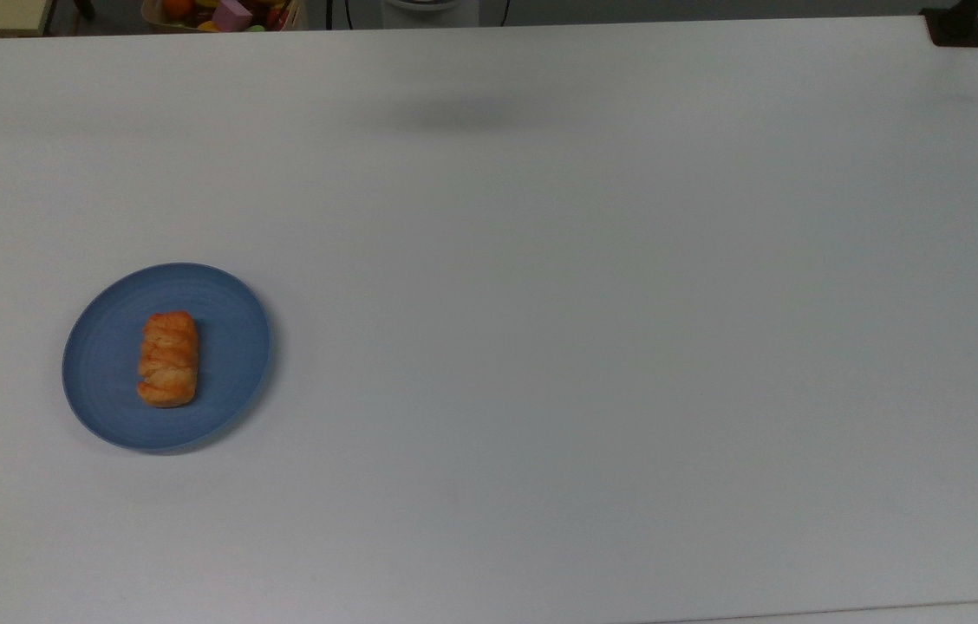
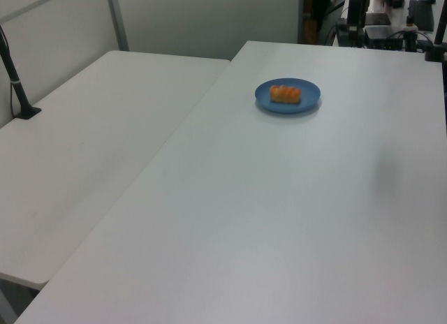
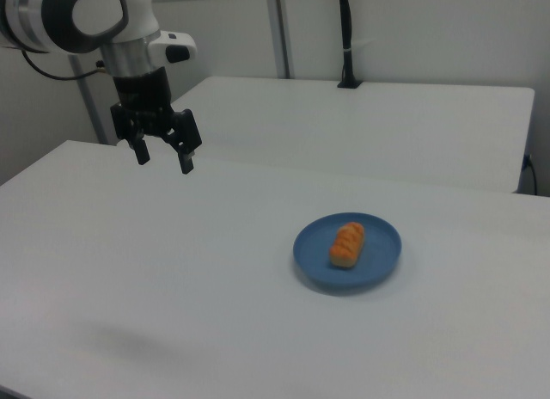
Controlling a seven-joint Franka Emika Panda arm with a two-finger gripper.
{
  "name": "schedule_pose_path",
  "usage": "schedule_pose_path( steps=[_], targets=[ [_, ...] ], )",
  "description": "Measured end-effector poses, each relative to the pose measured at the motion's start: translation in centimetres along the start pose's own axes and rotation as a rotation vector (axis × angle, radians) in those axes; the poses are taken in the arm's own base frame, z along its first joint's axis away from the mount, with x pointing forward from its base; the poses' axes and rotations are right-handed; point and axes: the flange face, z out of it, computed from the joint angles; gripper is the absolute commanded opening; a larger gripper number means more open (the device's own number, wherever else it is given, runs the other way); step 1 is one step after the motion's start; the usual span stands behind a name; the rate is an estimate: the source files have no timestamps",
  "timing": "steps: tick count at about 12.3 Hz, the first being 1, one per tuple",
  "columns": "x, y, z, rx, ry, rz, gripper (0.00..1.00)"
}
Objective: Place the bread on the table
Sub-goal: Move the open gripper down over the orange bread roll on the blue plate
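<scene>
The bread (image 1: 167, 360) (image 2: 285, 93) (image 3: 347, 243), a small golden-orange braided pastry, lies in the middle of a round blue plate (image 1: 229, 342) (image 2: 307, 98) (image 3: 382, 244). The plate rests on the white table (image 1: 593, 329) (image 2: 279, 212) (image 3: 172, 270). My gripper (image 3: 163, 156) hangs in the air well to the right view's left of the plate, high above the tabletop. Its two black fingers are spread apart and hold nothing.
A second white table (image 2: 84, 149) (image 3: 369, 115) adjoins this one. A black post (image 3: 346, 38) (image 2: 17, 86) stands on it. A bin of colourful items (image 1: 224, 13) sits beyond the top view's upper edge of the table. A black clamp (image 1: 955, 26) grips the table's corner.
</scene>
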Motion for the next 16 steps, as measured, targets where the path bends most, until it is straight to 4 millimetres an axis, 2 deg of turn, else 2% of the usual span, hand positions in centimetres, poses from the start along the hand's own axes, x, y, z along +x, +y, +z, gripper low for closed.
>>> schedule_pose_path(
  steps=[7,9,12,14,16],
  targets=[
    [0.1,0.1,0.1,0.0,-0.002,0.002,1.0],
    [0.6,1.0,0.5,-0.003,-0.006,0.011,1.0],
    [4.0,5.3,2.0,-0.019,0.015,0.024,1.0],
    [7.2,9.5,4.8,-0.032,0.088,0.071,1.0],
    [9.7,13.4,8.7,-0.047,0.143,0.097,1.0]
  ],
)
